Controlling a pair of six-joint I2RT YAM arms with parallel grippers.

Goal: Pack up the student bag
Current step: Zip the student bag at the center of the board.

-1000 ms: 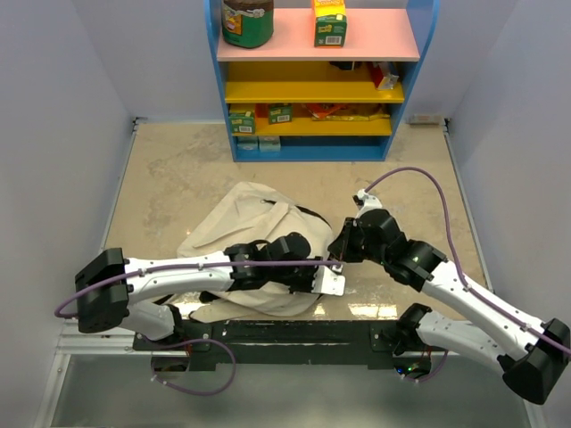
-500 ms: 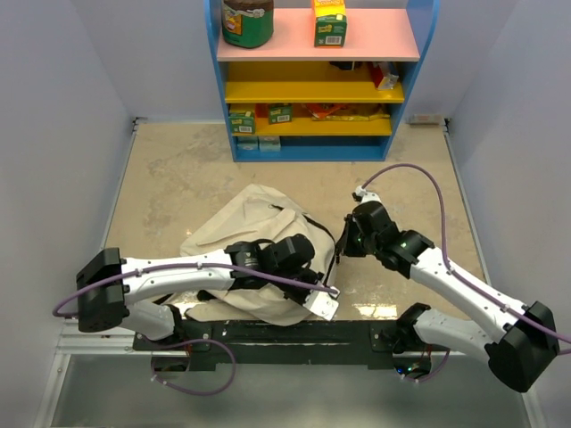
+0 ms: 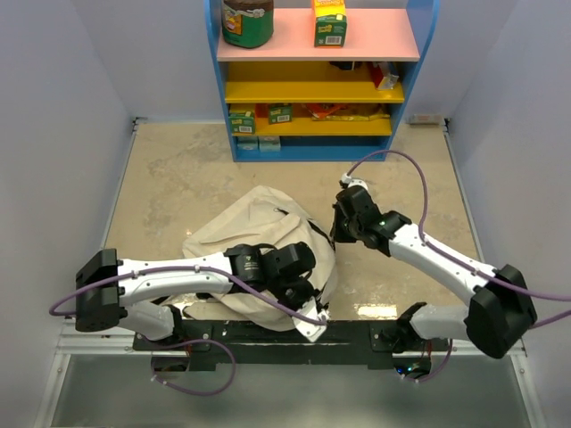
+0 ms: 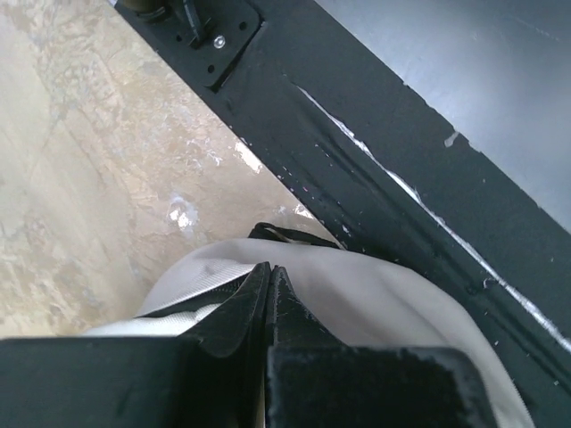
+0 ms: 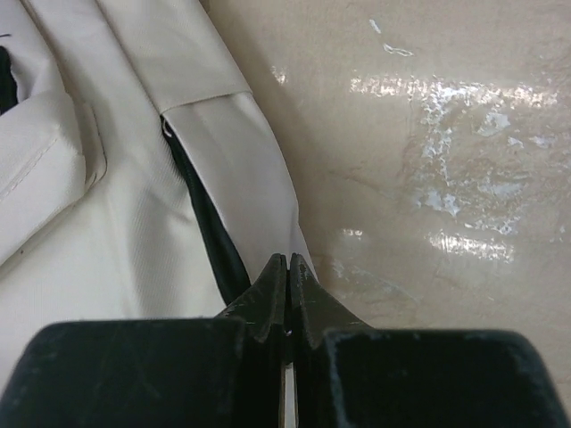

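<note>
The student bag [image 3: 239, 230] is a large, soft cream canvas backpack, slumped in a rumpled mound on the table [image 3: 178, 169] toward 6 o'clock of its middle, near the front edge. Its peak points to 12 o'clock. Black zipper trim [image 5: 207, 234] runs along its 3 o'clock side.

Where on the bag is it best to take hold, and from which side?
Grip the bag at its flap edge beside the black zipper trim, on the right side, coming from the right over the table. The cloth there folds into a thin ridge that jaws can pinch; the rounded body gives no edge.
</note>
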